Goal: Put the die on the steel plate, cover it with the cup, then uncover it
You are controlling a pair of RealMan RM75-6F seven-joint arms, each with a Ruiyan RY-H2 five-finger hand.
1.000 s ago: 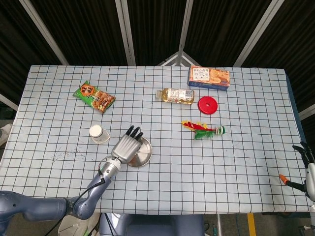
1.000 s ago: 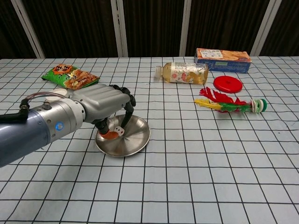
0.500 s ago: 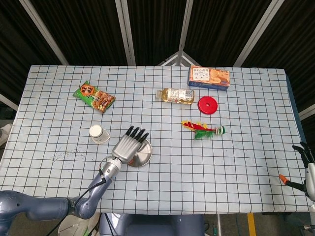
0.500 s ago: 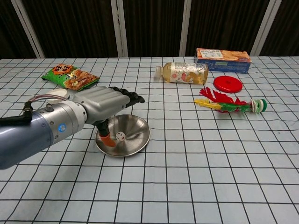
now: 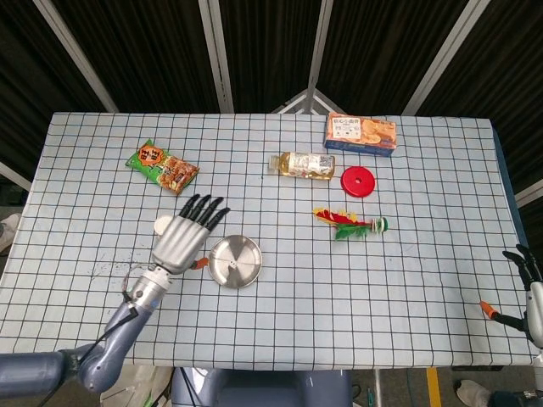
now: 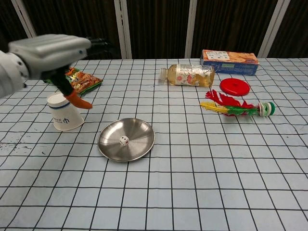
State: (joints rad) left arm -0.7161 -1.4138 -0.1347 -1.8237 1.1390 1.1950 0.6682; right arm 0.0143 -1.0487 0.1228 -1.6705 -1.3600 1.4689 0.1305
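Note:
A small white die (image 6: 124,140) lies inside the round steel plate (image 6: 139,132), near its middle. In the head view the plate (image 5: 242,270) sits at the front centre-left of the table. A white paper cup (image 6: 65,113) stands wider end down, just left of the plate. My left hand (image 6: 48,50) hovers above the cup with fingers spread and nothing in it. In the head view this hand (image 5: 181,237) hides most of the cup (image 5: 160,225). My right hand (image 5: 528,275) is at the far right edge, off the table, holding nothing.
A green snack bag (image 6: 79,82) lies behind the cup. Farther back right are a lying bottle (image 6: 190,75), a biscuit box (image 6: 230,56) and a red lid (image 6: 235,87). A feathered shuttlecock (image 6: 236,108) lies right of the plate.
My left hand let go of the die, opened, and rose left from over the plate to above the cup. The die now lies in the plate. The right hand stayed put.

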